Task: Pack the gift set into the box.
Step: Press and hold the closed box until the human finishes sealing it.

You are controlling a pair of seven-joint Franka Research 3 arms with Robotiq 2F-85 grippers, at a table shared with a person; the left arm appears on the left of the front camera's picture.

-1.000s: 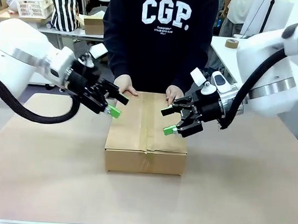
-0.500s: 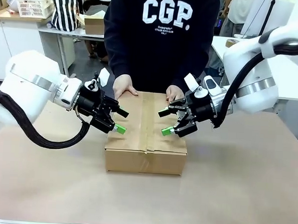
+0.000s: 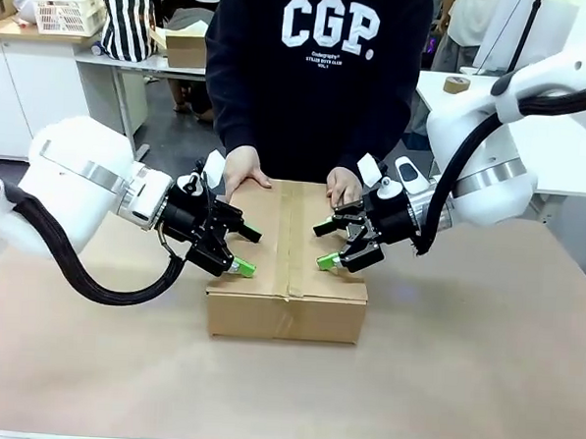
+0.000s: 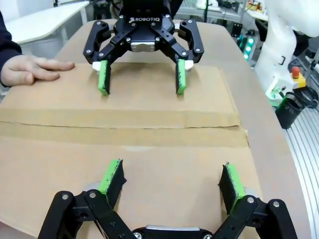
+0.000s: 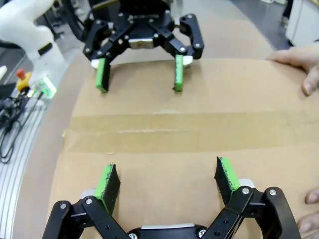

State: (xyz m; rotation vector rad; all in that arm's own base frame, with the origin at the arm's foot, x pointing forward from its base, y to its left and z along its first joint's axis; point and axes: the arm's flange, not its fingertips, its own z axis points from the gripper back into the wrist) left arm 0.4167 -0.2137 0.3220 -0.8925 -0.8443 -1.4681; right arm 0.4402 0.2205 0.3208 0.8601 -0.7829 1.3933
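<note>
The box (image 3: 288,278) lies mid-table with its top flaps down and a seam running along the middle. My left gripper (image 3: 246,251) hovers open over the box's left half, and my right gripper (image 3: 323,246) hovers open over the right half, tips facing each other. Both are empty. The left wrist view looks past my left gripper (image 4: 171,174) across the box (image 4: 149,124) to the right gripper (image 4: 142,82). The right wrist view mirrors this: right gripper (image 5: 167,179), box (image 5: 169,129), left gripper (image 5: 140,79). A person's hands (image 3: 247,168) rest on the box's far edge. The gift set is out of view.
The person stands close against the far side of the brown table (image 3: 482,367). A tape roll (image 3: 456,84) sits on a side table at the back right. A small carton (image 3: 184,47) and a basket (image 3: 63,6) stand on counters behind.
Both grippers have moved inward and lower, ending over the box top and closer to each other. The person's hands and the box have stayed put.
</note>
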